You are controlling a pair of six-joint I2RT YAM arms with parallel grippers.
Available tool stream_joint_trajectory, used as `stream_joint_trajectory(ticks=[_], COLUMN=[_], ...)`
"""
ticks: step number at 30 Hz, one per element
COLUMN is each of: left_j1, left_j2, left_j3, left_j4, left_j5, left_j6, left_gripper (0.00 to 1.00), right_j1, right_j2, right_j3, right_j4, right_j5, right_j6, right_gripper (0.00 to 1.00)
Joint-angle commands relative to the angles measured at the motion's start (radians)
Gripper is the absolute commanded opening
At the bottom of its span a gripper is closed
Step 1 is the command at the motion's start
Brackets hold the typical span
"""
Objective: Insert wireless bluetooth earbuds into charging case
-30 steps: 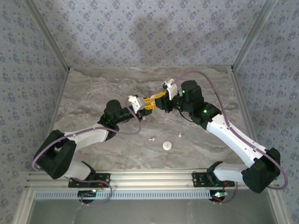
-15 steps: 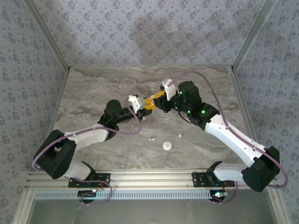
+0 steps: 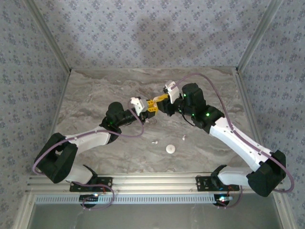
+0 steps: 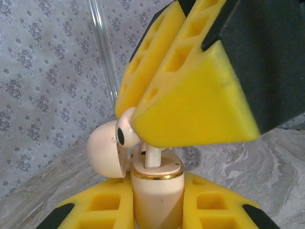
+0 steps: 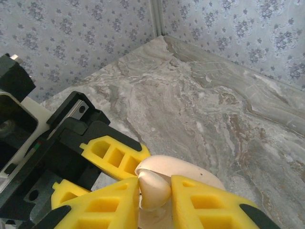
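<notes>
The open charging case (image 4: 157, 191) is pinched upright by the left gripper (image 3: 152, 107) above the middle of the bench (image 3: 95, 95). One earbud (image 4: 127, 131), clamped by the right gripper (image 3: 161, 100), is lowered stem-first into the case mouth, apparently not fully seated and not yet released. Two small white pieces (image 3: 154, 141) (image 3: 183, 138) lie toward the near edge, so a further insertion is judged outstanding.

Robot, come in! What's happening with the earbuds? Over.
Left gripper shut on charging case, lid open. Right gripper shut on earbud, stem in case slot. Loose white pieces on table, not in the way.
</notes>
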Motion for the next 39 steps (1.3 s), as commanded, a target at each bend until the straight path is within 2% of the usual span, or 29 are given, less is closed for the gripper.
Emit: stream_joint_trajectory(ticks=[1,11,16,24,29,31,39], left_j1=[-0.005,-0.005,-0.005,-0.006,-0.005,-0.006,-0.005], left_j2=[-0.037,-0.038,-0.035,-0.024,-0.028,-0.028,-0.026], left_j3=[0.043,0.05,0.049,0.045,0.04,0.039,0.044], left_j4=[0.043,0.029,0.011,0.006,-0.003,-0.008,-0.026], left_j5=[0.018,0.02,0.018,0.014,0.008,0.006,0.006], left_j6=[-0.006,0.001,0.01,0.013,0.016,0.019,0.032], left_gripper=[0.11,0.11,0.11,0.11,0.11,0.11,0.11], right_j1=[-0.005,-0.021,-0.03,-0.058,-0.09,-0.099,-0.135], right_j2=[0.002,0.019,-0.003,-0.06,-0.086,-0.093,-0.042], right_j3=[-0.012,-0.005,0.0,0.001,-0.001,0.004,0.079], right_j4=[-0.034,-0.049,-0.037,-0.027,0.0,0.001,-0.121], right_j5=[-0.065,-0.087,-0.085,-0.125,-0.174,-0.186,-0.189], right_j6=[-0.014,-0.005,0.02,0.093,0.158,0.191,0.354], right_gripper=[0.26,0.27,0.34,0.52,0.55,0.55,0.34])
